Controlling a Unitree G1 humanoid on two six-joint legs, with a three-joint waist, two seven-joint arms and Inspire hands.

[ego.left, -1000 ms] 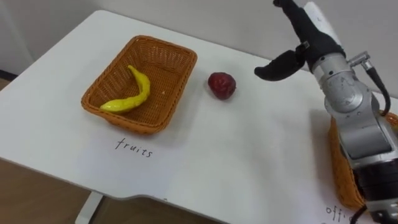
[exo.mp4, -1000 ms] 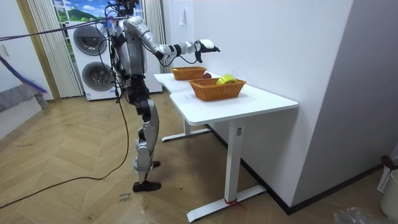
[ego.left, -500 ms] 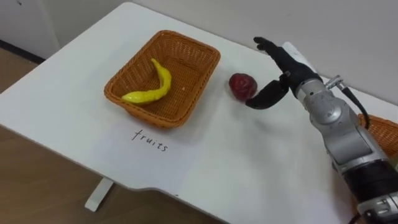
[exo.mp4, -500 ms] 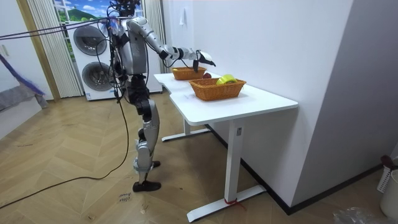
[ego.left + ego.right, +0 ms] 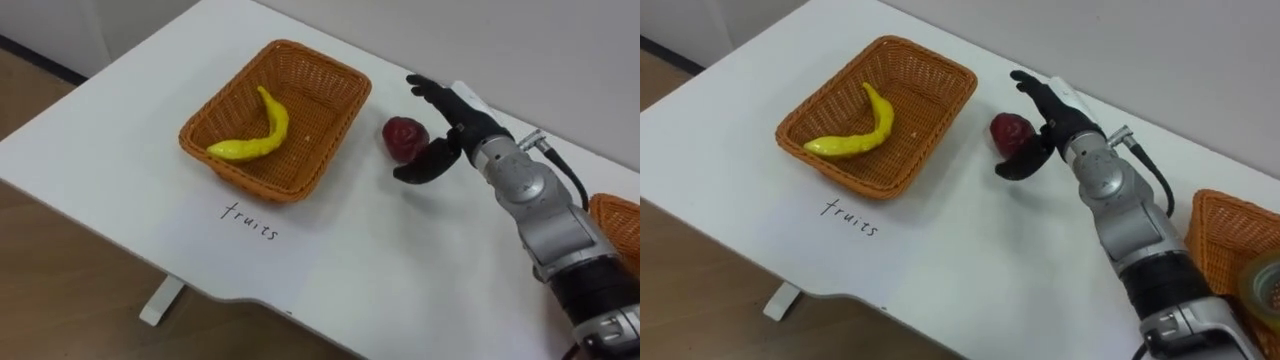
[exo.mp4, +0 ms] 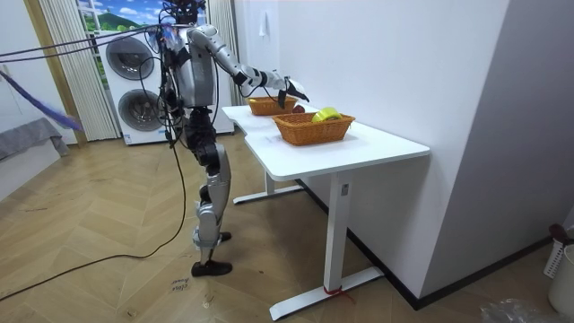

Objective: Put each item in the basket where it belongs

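Right hand [image 5: 453, 124], upper right of centre, is open: fingers spread, thumb set apart, just beside the red fruit [image 5: 404, 137] on the white table [image 5: 110, 120]. Left of it, the fruit basket [image 5: 240, 178] holds a banana [image 5: 255, 137]. A second basket [image 5: 1230, 235] sits at the right edge.

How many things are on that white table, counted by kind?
Baskets: 2, the fruit basket and the right basket
Fruit: 2, a banana and a red fruit
Office supplies: 1, a roll, seemingly in the right basket
Total: 5
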